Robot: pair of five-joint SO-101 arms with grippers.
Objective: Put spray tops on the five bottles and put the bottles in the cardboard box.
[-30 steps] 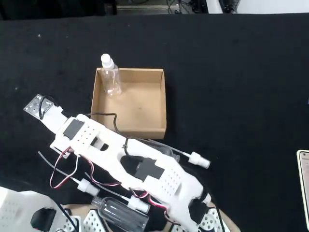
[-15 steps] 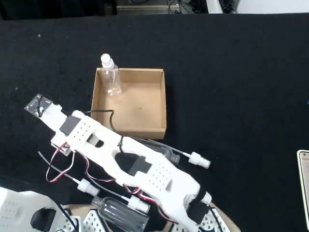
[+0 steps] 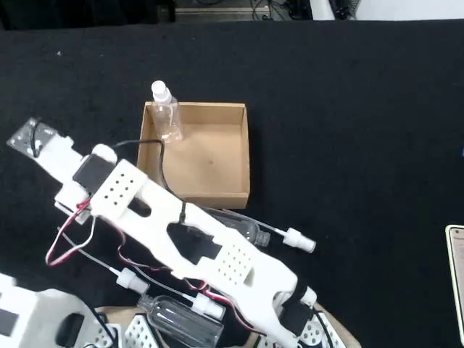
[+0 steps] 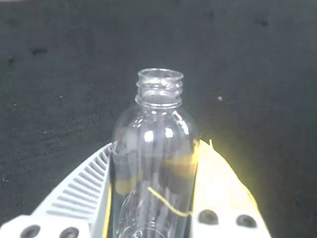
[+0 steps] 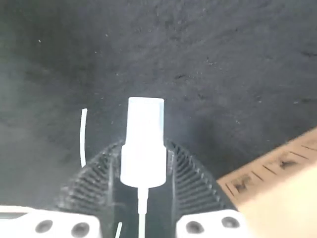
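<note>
My left gripper (image 4: 156, 148) is shut on a clear bottle (image 4: 157, 129) whose neck is open, above black cloth. My right gripper (image 5: 144, 151) is shut on a white spray top (image 5: 144, 141), its thin tube running back between the fingers (image 5: 99, 173). The cardboard box (image 5: 277, 188) edges in beside it. From above, a white arm (image 3: 167, 225) stretches from the lower right base to the left of the box (image 3: 246, 156). One capped bottle (image 3: 167, 116) stands in the box's far left corner. An uncapped bottle (image 3: 250, 228) lies in front of the box.
A third bottle (image 3: 181, 319) with an open neck lies at the table's near edge, with a loose spray top (image 3: 130, 279) close by. A thin loose tube (image 5: 82, 136) lies on the cloth. A flat object (image 3: 457, 254) sits at the right edge.
The far end of the long white arm has swung up and to the left, away from the box's front left corner. The bottles on the table have not moved.
</note>
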